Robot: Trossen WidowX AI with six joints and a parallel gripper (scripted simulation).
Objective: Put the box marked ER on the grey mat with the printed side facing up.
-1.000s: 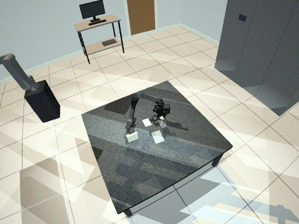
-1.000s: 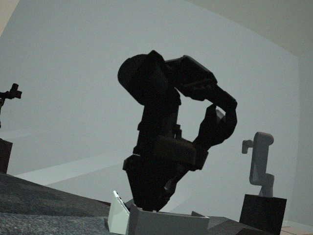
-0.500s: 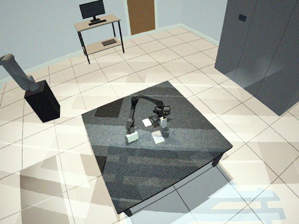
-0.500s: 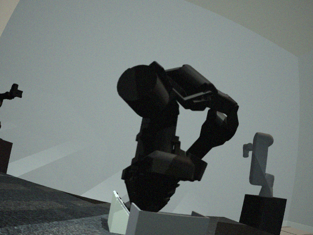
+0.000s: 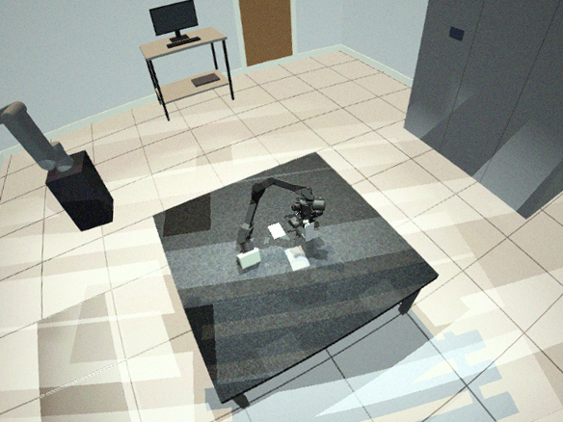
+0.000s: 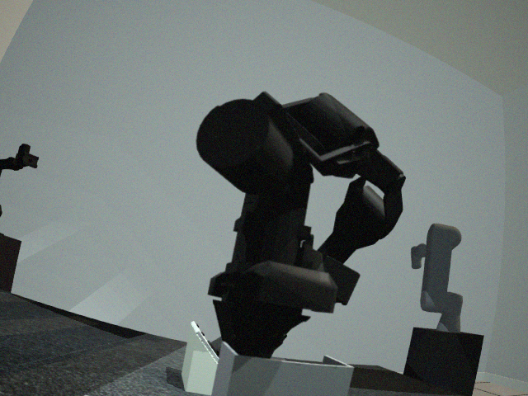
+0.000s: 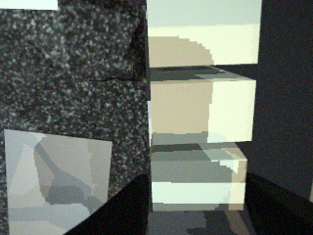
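Evidently released, the end effector (image 5: 305, 225) (image 6: 256, 354) (image 7: 195, 182) straddles one box (image 7: 198, 192), two more boxes (image 7: 201, 111) (image 7: 202, 45) beyond it in the bin (image 5: 309, 231) (image 6: 292, 374) (image 7: 284, 113).

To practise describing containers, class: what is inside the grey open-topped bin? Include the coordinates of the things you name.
Three pale rectangular boxes (image 7: 198, 197) (image 7: 201, 110) (image 7: 203, 44) stand in a row; their printed sides and the floor beneath them are hidden.

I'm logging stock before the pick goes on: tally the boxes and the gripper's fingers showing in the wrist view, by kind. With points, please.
Boxes (image 7: 201, 110): 3
Fingers: 2
Total: 5
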